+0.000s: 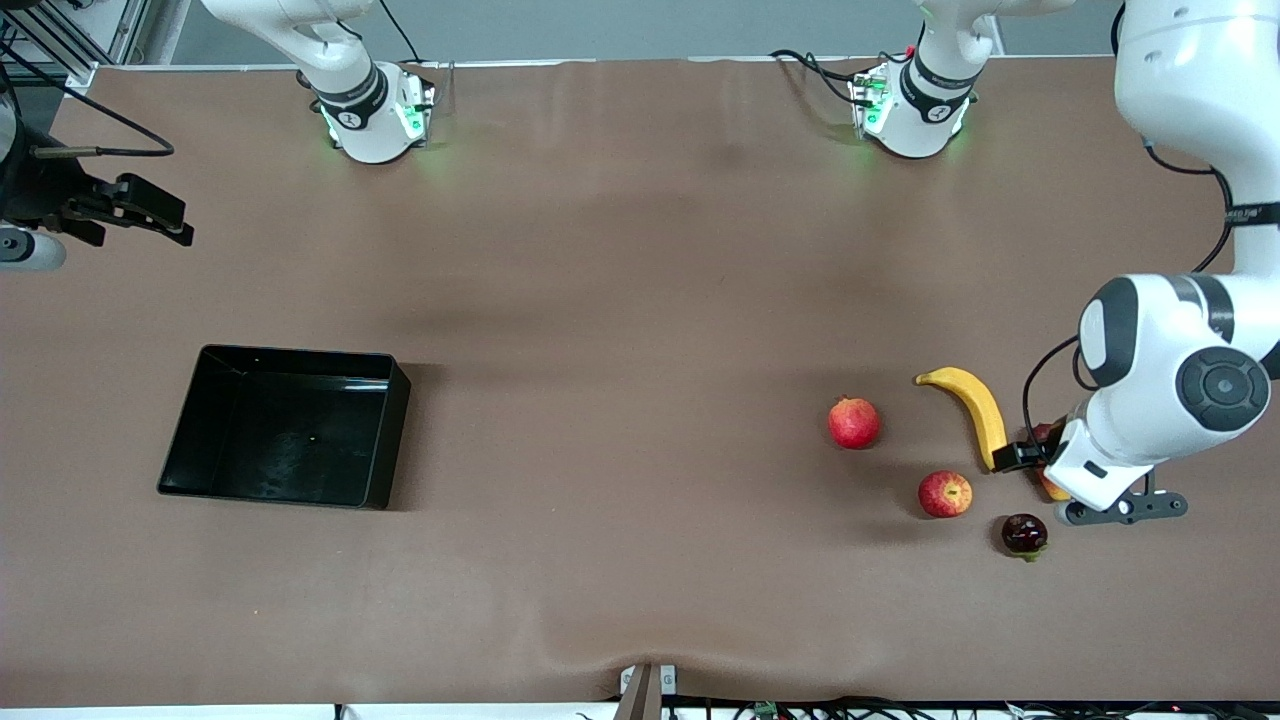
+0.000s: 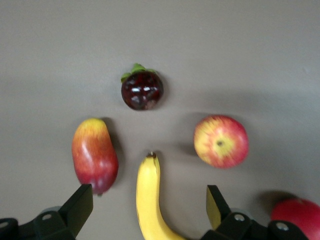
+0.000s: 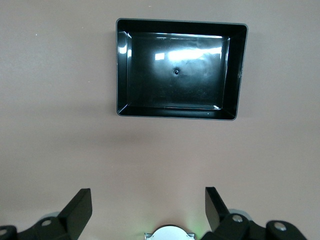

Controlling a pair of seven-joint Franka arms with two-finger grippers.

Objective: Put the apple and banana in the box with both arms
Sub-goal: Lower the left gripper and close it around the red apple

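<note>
A red pomegranate (image 1: 853, 422) is sitting on the brown table (image 1: 620, 300) toward the left arm's end. A dark purple mangosteen (image 1: 1024, 534) with green leaves is lying closer to the front camera — and a red-yellow mango (image 2: 94, 155) is resting near it, mostly hidden in the front view.

Brown matte table cover (image 1: 620, 250), slightly rippled at the near edge. Pale grey wall (image 1: 640, 25) along the far edge. Metal rack (image 1: 60, 30) at far corner. Even overhead light, soft shadows.

Brown table (image 1: 620, 300): box (image 1: 385, 440), banana (image 1: 978, 405), apple (image 1: 945, 494).
</note>
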